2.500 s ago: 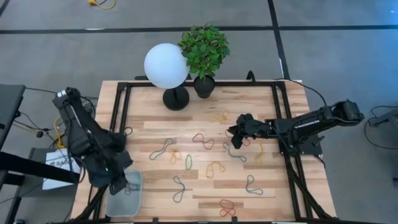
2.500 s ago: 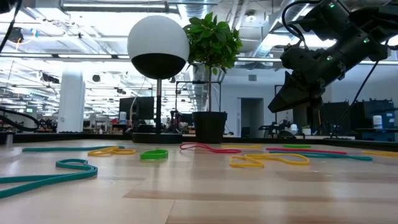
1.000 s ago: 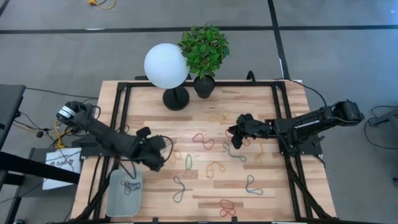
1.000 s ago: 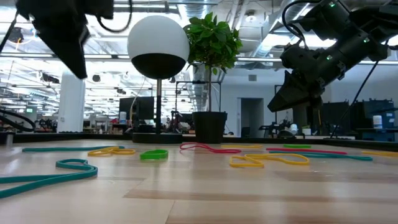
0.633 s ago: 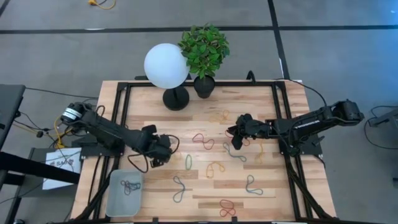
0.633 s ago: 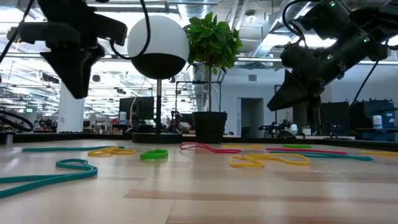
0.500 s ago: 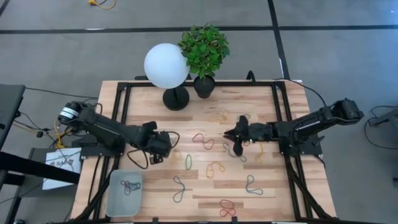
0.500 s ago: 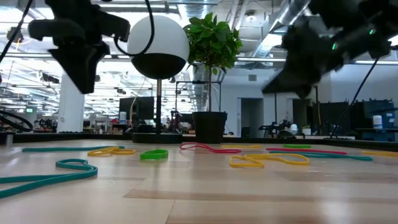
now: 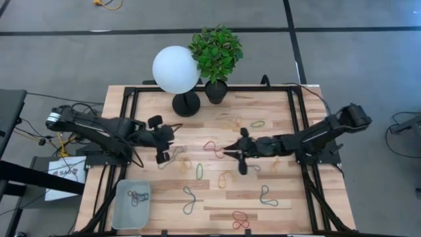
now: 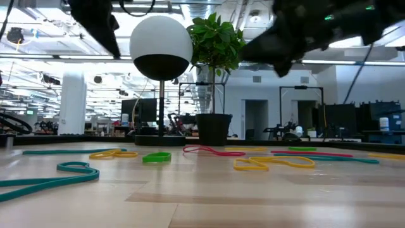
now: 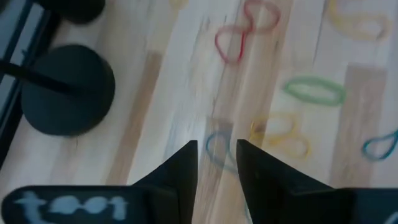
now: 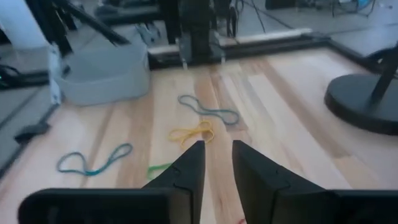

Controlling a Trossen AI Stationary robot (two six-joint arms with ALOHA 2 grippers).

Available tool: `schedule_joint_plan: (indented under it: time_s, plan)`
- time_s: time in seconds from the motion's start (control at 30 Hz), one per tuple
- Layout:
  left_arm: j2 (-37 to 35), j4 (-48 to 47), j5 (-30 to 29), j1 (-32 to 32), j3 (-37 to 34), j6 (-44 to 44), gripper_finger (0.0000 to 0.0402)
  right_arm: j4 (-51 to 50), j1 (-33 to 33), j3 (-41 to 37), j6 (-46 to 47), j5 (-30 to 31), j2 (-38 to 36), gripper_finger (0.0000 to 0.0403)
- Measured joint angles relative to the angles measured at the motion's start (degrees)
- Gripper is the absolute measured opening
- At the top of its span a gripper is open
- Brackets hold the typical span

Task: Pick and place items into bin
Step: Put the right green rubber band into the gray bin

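Since a moment ago, both arms have been swung inward over the table (image 9: 276, 105). The bin (image 9: 122, 212), at the table's front-left corner, holds a few bands; most loops (image 9: 214, 149) remain scattered beyond it. The left hand (image 9: 162, 155) and right hand (image 9: 229, 151), far of the bin, are narrowly parted, empty.

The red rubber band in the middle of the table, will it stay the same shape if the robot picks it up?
Probably not. The red rubber band lies flat in a wavy figure-eight loop, so it looks thin and floppy and would likely droop and stretch when lifted. It also looks very light, so a push from the right hand beside it would probably slide it across the smooth wooden table.
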Motion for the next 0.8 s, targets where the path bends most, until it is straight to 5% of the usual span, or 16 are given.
schedule_joint_plan:
  time_s: [0.33,0.8]
  plan:
    - [-1.3,0.7,-1.1,0.2,-3.0,3.9,0.0096,-18.6,-5.6,15.2,-0.3,-2.1,14.8,0.0135]
    - [-1.3,8.3,0.6,0.6,-15.8,1.1,0.0096,-22.3,-8.8,26.7,1.2,-2.6,31.2,0.0161]
